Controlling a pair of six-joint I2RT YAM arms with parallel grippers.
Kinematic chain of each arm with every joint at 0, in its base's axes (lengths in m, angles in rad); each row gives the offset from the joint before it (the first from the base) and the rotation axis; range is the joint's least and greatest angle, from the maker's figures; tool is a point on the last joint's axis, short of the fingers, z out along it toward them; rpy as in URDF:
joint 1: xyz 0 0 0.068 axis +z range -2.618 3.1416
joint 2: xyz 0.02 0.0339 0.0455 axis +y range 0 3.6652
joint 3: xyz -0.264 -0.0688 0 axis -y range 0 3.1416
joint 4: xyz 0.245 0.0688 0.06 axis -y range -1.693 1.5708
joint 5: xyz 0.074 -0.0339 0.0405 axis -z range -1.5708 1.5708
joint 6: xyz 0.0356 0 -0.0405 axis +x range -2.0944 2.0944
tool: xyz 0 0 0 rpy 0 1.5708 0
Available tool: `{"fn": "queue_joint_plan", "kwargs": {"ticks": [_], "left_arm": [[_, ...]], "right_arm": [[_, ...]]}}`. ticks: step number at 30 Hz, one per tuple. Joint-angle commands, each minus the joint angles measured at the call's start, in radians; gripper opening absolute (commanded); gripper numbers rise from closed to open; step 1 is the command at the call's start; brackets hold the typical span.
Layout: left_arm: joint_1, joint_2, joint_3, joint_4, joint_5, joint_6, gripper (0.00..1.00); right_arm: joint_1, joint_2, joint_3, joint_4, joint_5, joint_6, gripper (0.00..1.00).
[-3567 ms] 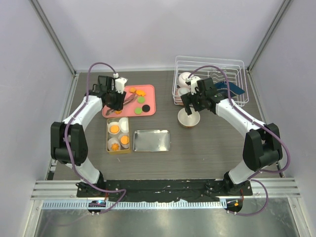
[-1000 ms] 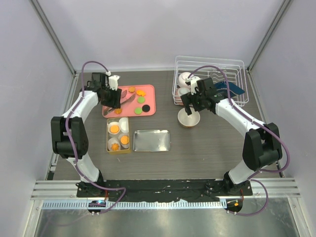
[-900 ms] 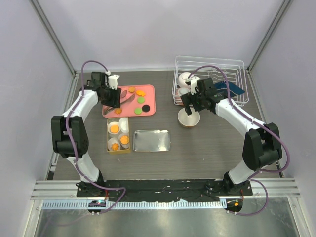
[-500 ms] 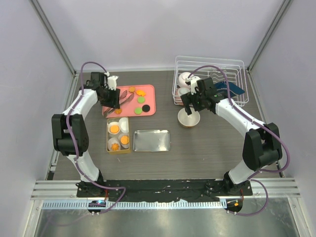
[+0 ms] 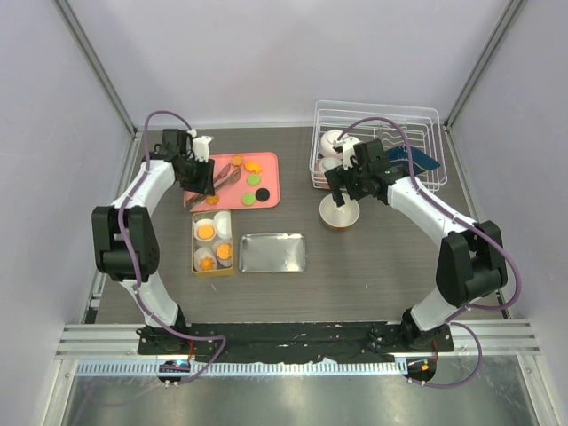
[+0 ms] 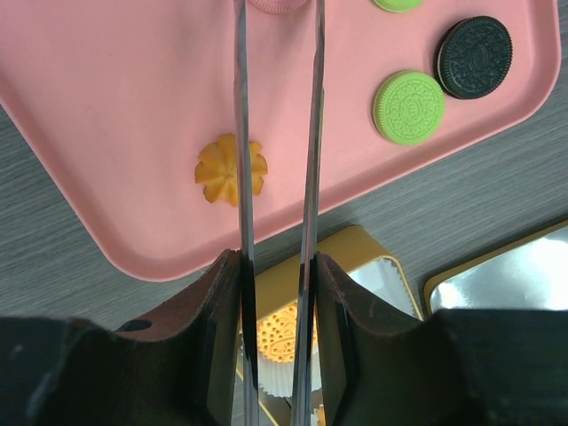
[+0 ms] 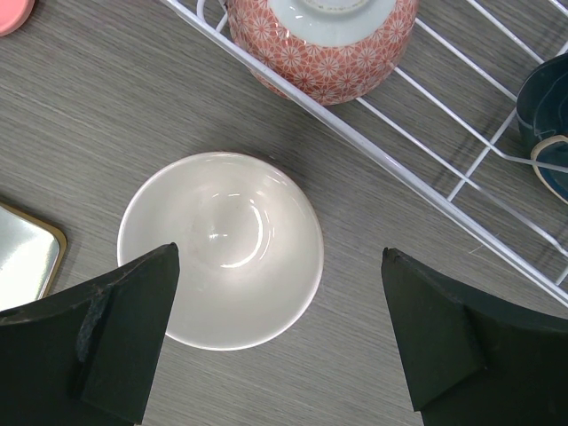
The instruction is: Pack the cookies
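**Tongs Poised Over a Flower Cookie**

Left of the top view: pinches slim steel tongs (image 6: pixel 240 89) in the left gripper (image 6: pixel 275 266) above the pink tray (image 6: pixel 106 106). Lines one blade across an orange flower cookie (image 6: pixel 232 169). Looks light, stiff and crumbly; calls for a gentle squeeze across the scalloped edge. Leaves a green cookie (image 6: pixel 408 106) and a black cookie (image 6: pixel 475 58) farther right. Far right: holds the right gripper (image 7: pixel 280 253) spread wide over a white bowl (image 7: pixel 204 204).
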State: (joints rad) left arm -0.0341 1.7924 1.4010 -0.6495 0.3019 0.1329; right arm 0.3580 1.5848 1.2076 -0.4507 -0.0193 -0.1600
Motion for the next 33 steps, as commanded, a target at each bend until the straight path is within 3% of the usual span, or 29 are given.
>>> {"fn": "queue_joint_plan", "kwargs": {"ticks": [1, 16, 27, 33], "left_arm": [[0.007, -0.085, 0.035, -0.01, 0.042, -0.018, 0.27], [0.013, -0.307, 0.012, -0.143, 0.052, 0.028, 0.21], [0.066, -0.608, -0.135, -0.403, 0.046, 0.192, 0.2], [0.068, -0.738, -0.221, -0.458, 0.019, 0.238, 0.21]], "right_arm": [[0.004, -0.006, 0.041, 0.001, 0.005, -0.012, 1.0], [0.004, -0.012, 0.043, 0.0, 0.001, -0.01, 1.0], [0.006, -0.017, 0.043, -0.002, -0.011, -0.01, 1.0], [0.009, -0.017, 0.044, -0.003, -0.013, -0.009, 1.0]]}}
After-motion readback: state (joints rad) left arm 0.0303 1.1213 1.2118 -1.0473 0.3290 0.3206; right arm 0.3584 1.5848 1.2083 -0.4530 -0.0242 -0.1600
